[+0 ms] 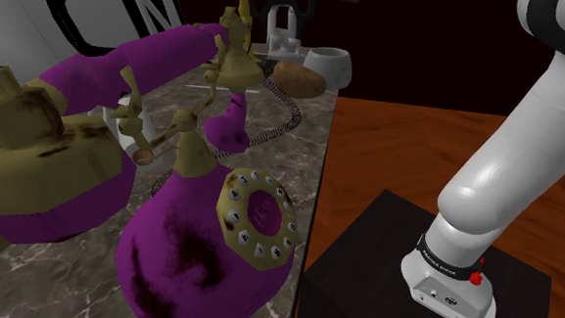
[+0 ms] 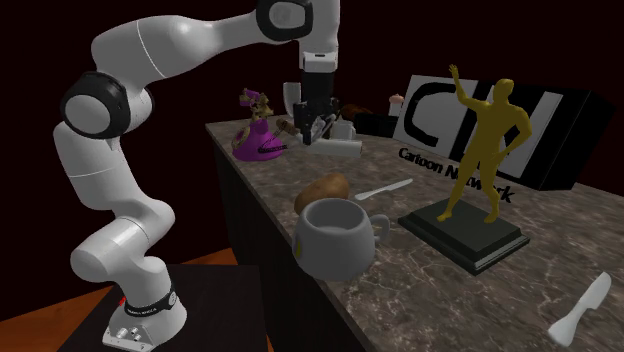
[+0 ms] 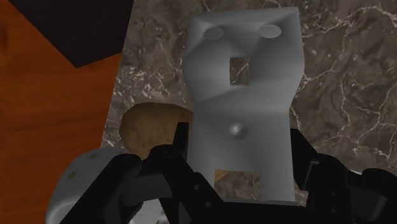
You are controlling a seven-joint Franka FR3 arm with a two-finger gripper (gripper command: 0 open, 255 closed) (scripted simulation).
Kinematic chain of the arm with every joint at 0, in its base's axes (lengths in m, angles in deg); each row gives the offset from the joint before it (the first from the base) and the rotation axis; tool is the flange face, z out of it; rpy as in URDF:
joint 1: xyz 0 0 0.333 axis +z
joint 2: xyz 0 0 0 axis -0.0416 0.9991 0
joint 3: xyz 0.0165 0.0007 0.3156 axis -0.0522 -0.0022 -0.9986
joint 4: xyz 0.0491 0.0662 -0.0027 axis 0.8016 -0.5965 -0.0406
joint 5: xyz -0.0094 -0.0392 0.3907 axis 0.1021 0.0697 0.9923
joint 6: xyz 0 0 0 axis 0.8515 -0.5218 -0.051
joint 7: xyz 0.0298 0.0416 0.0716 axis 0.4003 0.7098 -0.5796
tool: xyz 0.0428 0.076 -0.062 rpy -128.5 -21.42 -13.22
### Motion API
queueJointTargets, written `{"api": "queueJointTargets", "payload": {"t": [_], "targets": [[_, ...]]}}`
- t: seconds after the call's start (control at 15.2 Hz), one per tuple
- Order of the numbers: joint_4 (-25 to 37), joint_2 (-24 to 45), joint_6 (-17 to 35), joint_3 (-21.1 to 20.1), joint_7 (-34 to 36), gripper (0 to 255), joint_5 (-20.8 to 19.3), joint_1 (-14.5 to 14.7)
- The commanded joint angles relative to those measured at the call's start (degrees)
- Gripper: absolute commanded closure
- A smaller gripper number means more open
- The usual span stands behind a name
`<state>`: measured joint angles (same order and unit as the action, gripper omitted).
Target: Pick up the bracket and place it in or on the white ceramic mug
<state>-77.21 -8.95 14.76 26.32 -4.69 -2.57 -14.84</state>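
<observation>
Bracket (image 3: 245, 95) clamped in gripper (image 3: 240, 143), not in mug (image 2: 330, 252) yet; potato (image 2: 322, 188) nr mug.

Grey holed bracket (image 3: 245, 108) is clasped; pale mug (image 2: 335, 235) stands upright.

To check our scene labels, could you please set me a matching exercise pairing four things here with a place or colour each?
Things:
1 bracket
2 mug
3 golden figure
4 telephone

Place or colour:
a purple
b standing on a dark base
c clasped in the tool
d beside a brown lump

Pairs: 1-c, 2-d, 3-b, 4-a
</observation>
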Motion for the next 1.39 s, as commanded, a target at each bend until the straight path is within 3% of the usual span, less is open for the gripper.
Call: {"api": "queueJointTargets", "payload": {"t": [0.0,0.59,1.06,1.32], "targets": [[0.3,0.3,-0.1,1.6,-3.0,255,-0.3,-1.2],[2.5,3.3,0.4,8.0,-15.2,255,-2.0,-6.7],[9.9,10.2,-0.3,12.4,-24.3,255,-3.9,-11.0],[4.0,8.2,3.6,12.6,-24.6,255,-3.4,-11.3]]}}
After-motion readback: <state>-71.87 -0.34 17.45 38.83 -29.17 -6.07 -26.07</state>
